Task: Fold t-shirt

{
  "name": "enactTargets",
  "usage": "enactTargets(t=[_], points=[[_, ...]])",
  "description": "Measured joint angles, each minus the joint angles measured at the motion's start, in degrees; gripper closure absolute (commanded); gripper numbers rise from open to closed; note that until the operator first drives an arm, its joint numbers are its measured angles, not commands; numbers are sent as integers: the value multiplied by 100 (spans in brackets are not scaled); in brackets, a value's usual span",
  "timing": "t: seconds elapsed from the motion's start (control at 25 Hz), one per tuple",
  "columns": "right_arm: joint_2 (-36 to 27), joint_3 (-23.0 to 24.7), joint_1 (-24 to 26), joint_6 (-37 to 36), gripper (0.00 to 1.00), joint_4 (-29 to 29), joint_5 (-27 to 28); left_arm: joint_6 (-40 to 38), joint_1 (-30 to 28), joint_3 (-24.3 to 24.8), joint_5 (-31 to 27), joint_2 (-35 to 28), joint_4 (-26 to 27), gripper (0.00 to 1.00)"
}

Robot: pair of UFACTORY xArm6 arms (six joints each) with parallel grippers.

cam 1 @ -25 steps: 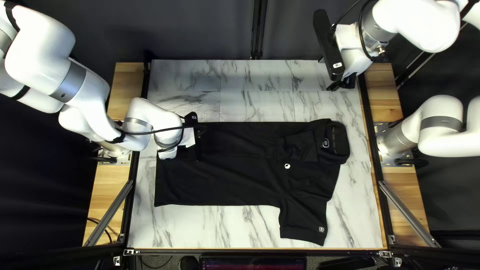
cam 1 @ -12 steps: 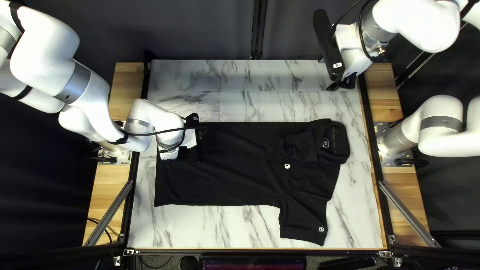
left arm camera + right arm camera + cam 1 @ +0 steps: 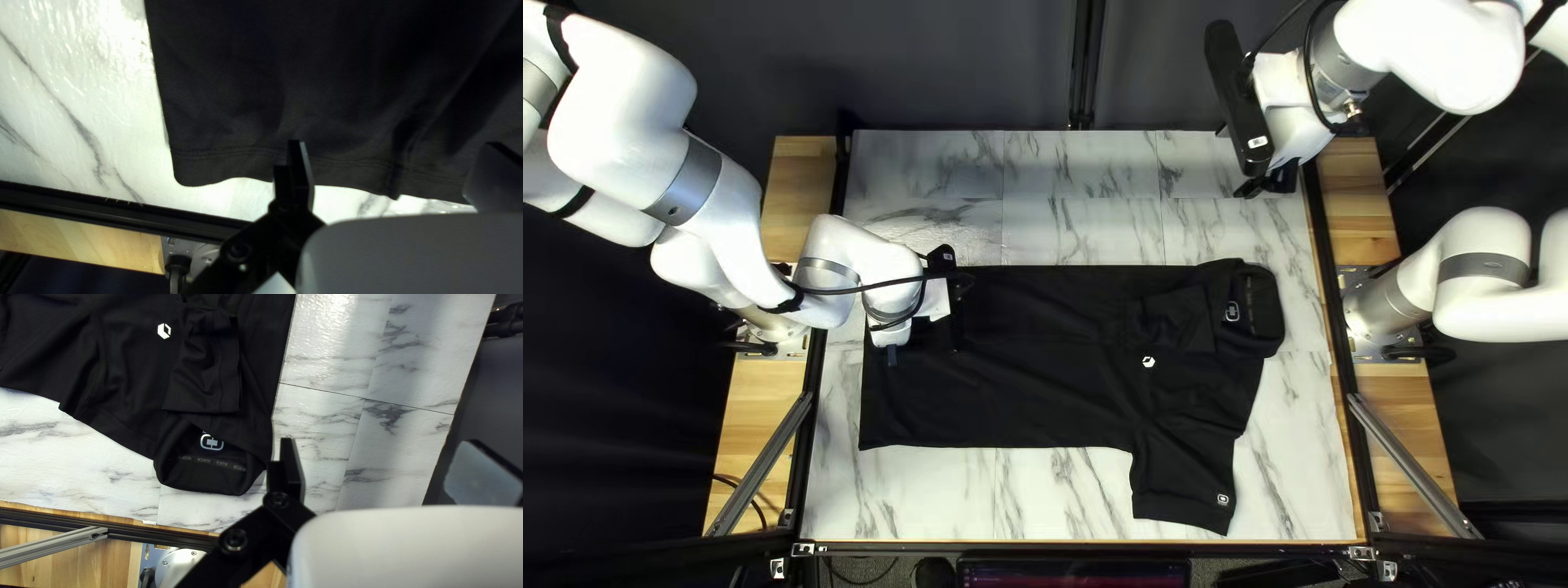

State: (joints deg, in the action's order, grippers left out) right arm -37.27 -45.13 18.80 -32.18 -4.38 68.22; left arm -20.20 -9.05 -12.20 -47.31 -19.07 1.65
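Our black short-sleeved t-shirt (image 3: 1046,392) lies lengthwise on the white marble-patterned tabletop (image 3: 1046,495), collar (image 3: 1265,305) at the right of the top left view, one sleeve (image 3: 1176,321) folded inward. Our left gripper (image 3: 924,345) is at the hem (image 3: 234,158), black fingers (image 3: 299,169) spread wide, clasping nothing; our right gripper (image 3: 1269,183), also spread and ungrasping, hangs beyond the collar.

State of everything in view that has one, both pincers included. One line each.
T-shirt: on the table, partly folded
Far sleeve: folded in over the body
Near sleeve: laid out toward the near edge
Collar: neck opening gaping
Left pincer: open
Right pincer: open
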Motion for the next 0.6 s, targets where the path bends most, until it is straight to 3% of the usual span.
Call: enactTargets(t=[0.6], points=[[0, 0, 0, 0, 0, 0, 0, -176, -175, -79, -224, -131, -26, 100]])
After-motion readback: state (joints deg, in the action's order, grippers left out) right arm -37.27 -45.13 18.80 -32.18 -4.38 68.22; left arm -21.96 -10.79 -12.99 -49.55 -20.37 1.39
